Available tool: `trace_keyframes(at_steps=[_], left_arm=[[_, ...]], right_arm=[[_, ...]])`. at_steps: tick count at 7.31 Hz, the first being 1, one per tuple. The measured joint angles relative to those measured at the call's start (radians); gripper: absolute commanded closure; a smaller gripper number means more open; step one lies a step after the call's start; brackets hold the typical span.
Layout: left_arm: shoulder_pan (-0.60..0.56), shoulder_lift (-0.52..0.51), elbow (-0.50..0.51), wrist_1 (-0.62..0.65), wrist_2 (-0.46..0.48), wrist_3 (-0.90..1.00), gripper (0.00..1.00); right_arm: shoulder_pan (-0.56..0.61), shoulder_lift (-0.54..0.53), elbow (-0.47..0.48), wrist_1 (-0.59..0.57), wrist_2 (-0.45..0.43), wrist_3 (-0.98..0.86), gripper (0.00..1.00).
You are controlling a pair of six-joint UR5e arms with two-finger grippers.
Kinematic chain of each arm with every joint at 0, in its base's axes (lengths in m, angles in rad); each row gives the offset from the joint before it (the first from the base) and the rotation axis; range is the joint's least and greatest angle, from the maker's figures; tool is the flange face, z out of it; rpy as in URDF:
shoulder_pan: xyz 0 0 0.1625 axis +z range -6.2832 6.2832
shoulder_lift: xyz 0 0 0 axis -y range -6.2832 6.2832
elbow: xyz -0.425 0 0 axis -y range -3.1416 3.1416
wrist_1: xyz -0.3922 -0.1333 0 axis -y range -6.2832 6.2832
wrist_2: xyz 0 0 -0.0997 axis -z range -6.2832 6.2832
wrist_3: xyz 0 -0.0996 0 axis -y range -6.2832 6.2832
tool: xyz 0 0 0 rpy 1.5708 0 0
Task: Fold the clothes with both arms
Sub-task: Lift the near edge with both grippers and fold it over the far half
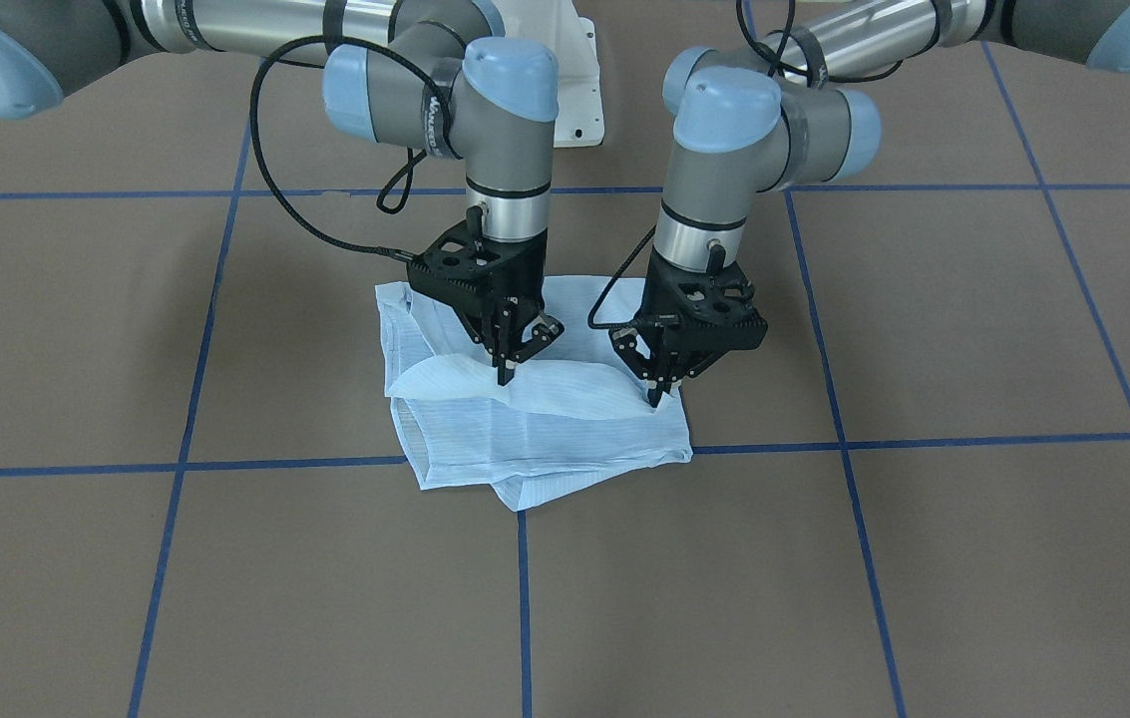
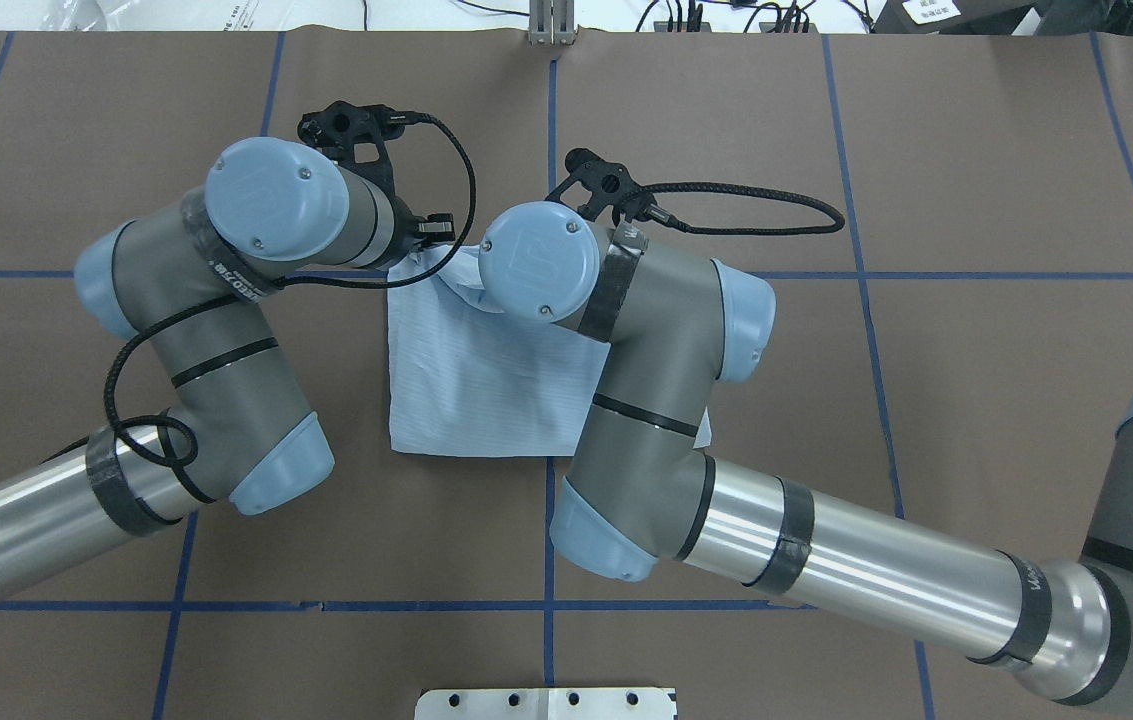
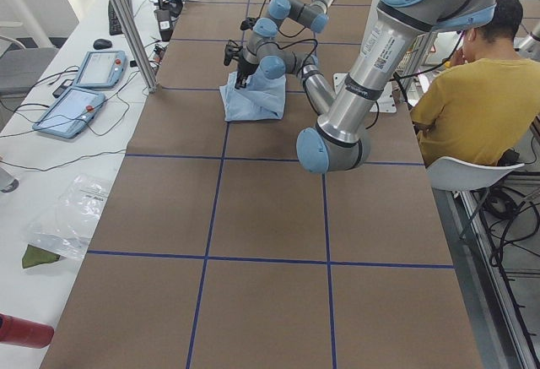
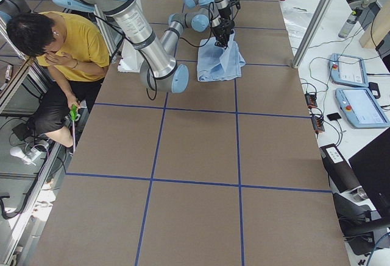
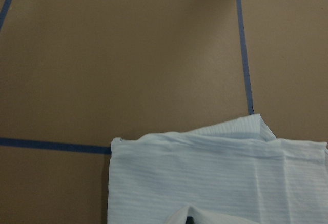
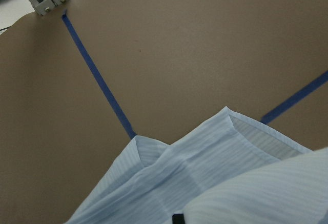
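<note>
shirt (image 1: 545,439) pinched by left claw (image 1: 654,397), right claw (image 1: 506,376)

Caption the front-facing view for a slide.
Left gripper and right gripper pinch the upper layer of a folded blue shirt on the table.

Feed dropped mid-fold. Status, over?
Left gripper and right gripper both down, fingers shut on the shirt, pinching its top layer. Shirt folded compact, flap slightly lifted. Nothing near it in the way.
</note>
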Motion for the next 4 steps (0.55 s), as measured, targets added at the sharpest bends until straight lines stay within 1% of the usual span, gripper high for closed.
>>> trace_keyframes(at_steps=[1,2,3,4], left_arm=[[-0.003,-0.004,0.068,-0.054,0.001,0.014,0.64],[-0.007,-0.004,0.111,-0.085,0.002,0.046,0.01],[-0.013,0.003,0.129,-0.112,0.001,0.103,0.00],[-0.020,0.016,0.129,-0.139,-0.003,0.174,0.00]], right_arm=[[0.013,0.006,-0.056,0.056,0.000,-0.034,0.35],[0.022,0.014,-0.098,0.096,-0.001,-0.071,0.00],[0.036,0.041,-0.153,0.122,0.002,-0.106,0.00],[0.059,0.087,-0.213,0.134,0.025,-0.132,0.00]])
